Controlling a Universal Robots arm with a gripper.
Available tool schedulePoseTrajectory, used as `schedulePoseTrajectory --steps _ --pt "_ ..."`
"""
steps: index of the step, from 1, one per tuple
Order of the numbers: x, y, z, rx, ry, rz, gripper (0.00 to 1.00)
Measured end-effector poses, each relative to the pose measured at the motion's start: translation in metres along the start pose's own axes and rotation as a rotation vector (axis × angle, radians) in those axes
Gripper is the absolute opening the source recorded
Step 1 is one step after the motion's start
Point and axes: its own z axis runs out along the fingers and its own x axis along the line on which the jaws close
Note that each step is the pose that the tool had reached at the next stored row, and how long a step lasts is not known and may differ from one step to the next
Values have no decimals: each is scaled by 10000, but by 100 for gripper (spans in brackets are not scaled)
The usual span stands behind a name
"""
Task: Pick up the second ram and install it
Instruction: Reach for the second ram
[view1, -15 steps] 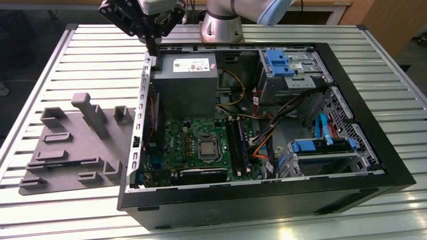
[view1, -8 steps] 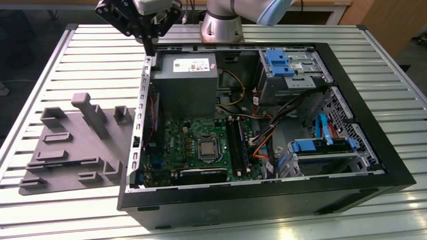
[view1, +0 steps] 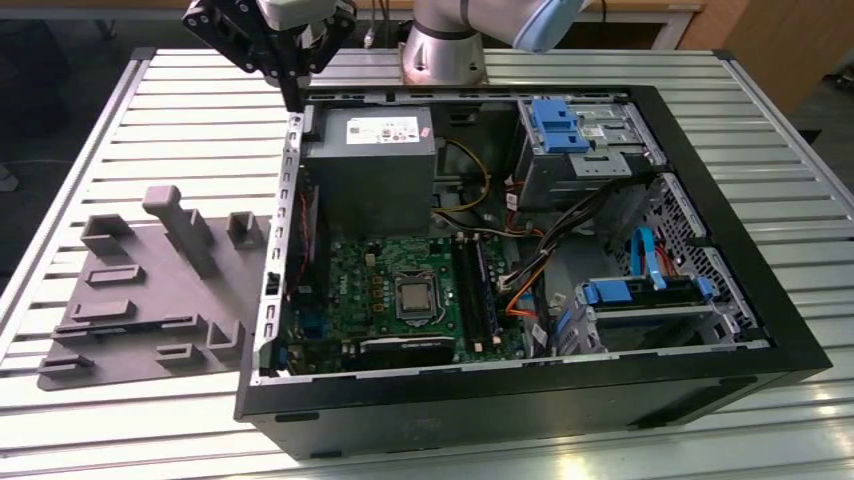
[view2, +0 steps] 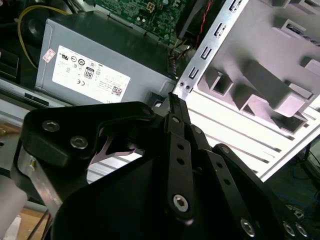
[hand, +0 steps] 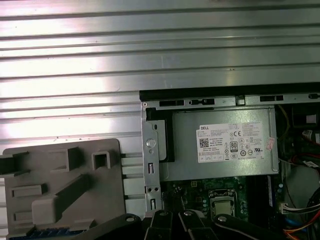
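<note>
The gripper (view1: 292, 103) hangs over one corner of the open case's (view1: 534, 400) rim, with bare slatted surface (view1: 174, 90) beside it. Its jaws seem closed together, with nothing visible between them. One grey tray (view1: 147, 295) lies beside the case. The second ram is hard to place; it may be the bluish strip (hand: 50, 232) at the tray's cut-off edge in the first wrist view.

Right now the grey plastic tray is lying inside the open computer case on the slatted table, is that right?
Not quite. The grey plastic tray lies outside the open computer case, beside it on the slatted table, at the exterior view's left. The exterior view shows this; the case is indeed open.
</note>
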Motion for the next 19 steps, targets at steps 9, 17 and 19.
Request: schedulePoseTrajectory --steps 9,17,19 --pt "65 -5 -2 1 0 0 11" --pt "122 -9 -4 0 0 0 11" --pt "135 -10 -4 0 0 1 11"
